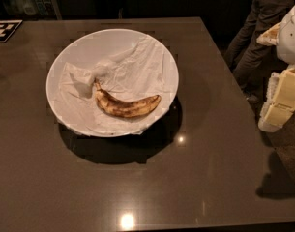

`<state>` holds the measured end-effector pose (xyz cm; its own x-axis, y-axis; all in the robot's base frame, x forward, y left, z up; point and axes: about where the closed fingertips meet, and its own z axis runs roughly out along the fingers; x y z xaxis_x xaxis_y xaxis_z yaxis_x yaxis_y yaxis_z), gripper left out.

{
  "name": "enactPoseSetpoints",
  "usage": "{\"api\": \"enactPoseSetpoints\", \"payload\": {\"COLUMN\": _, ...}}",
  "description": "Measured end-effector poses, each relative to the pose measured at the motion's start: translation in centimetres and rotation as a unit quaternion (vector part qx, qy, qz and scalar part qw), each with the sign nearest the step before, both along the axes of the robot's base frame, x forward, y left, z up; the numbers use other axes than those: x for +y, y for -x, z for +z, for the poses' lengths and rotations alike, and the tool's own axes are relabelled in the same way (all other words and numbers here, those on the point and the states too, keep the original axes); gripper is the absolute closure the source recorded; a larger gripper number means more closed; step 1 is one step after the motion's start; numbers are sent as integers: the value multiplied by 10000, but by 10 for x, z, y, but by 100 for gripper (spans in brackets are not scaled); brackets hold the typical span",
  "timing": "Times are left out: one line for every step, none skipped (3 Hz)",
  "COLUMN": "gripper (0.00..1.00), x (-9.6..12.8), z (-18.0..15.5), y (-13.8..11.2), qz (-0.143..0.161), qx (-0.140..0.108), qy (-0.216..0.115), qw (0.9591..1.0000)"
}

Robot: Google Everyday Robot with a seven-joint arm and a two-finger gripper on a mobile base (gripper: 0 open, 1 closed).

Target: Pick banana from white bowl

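The white bowl (65, 57) stands on the dark table, left of centre, lined with crumpled white paper towel. The banana (126, 105) lies in the bowl's lower middle. It is yellow with brown speckles, curved, with its dark stem pointing up and left. My gripper (282, 98) shows as cream and white parts at the right edge of the view, beyond the table's right edge. It is well to the right of the bowl and holds nothing that I can see.
The dark glossy table (200, 178) carries a black-and-white marker tag (4, 30) at its far left corner. A person's legs (256, 33) stand beyond the table's far right corner, close to my arm.
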<state>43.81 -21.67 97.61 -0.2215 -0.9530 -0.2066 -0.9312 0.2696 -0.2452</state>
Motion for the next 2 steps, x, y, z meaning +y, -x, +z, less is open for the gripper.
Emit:
{"api": "enactPoseSetpoints", "payload": {"gripper": 0, "x": 0, "z": 0, "y": 0, "qz": -1, "qx": 0, "qy": 1, "qw": 10000}}
{"api": "enactPoseSetpoints", "payload": {"gripper": 0, "x": 17, "z": 1, "y": 4, "qz": -184, "qx": 61, "qy": 162, "qw": 9997}}
